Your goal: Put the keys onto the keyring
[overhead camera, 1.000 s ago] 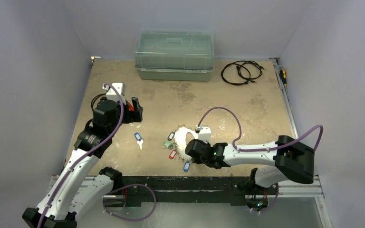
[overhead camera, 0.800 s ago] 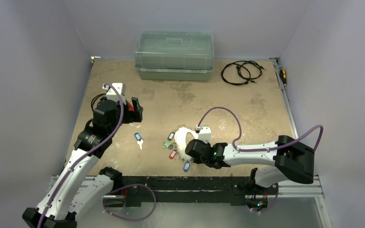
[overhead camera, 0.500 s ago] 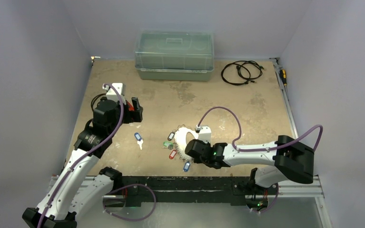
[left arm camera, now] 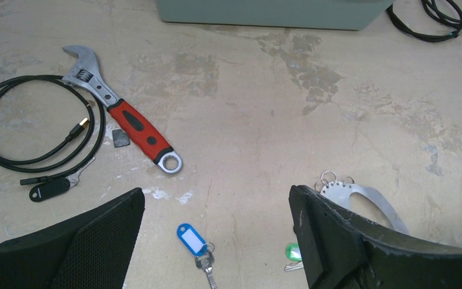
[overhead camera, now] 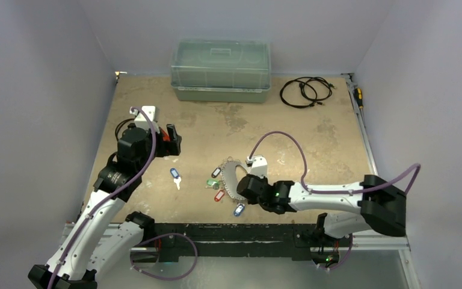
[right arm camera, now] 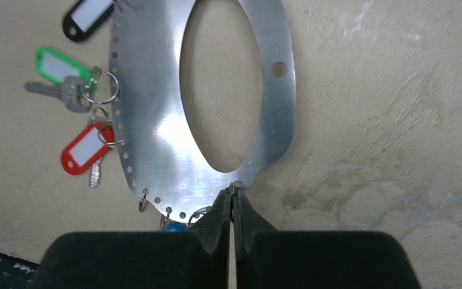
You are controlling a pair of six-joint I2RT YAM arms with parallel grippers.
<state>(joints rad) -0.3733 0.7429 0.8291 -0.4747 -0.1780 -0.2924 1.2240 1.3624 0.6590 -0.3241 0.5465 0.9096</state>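
1. Right gripper (right arm camera: 231,201) is clamped tight. Its jaws are pressed together on the keyring (right arm camera: 156,138), biting the rim at 6 o'clock in the wrist view.
2. The keyring sits mid-table (overhead camera: 313,138), right at the wrist's nose. I cannot tell whether it is lifted.
3. Round the rim there is a black tag (right arm camera: 87,15) at 11 o'clock, a green key (right arm camera: 57,65) at 9 and a red key (right arm camera: 84,147) at 8. Their small loops are at the edge holes.
4. A blue key (overhead camera: 239,209) lies at 6 o'clock, just beside the fingers.
5. A loose key (left arm camera: 191,239), blue-tagged, lies well apart at 9 o'clock from the keyring.
6. Left gripper (left arm camera: 215,198) hovers spread wide, holding nothing. The loose key is at 6 o'clock below its gap.
7. In the left wrist view a wrench (left arm camera: 123,117) and a cable (left arm camera: 12,159) lie at 10 o'clock, and the box (overhead camera: 221,69) is at 12.
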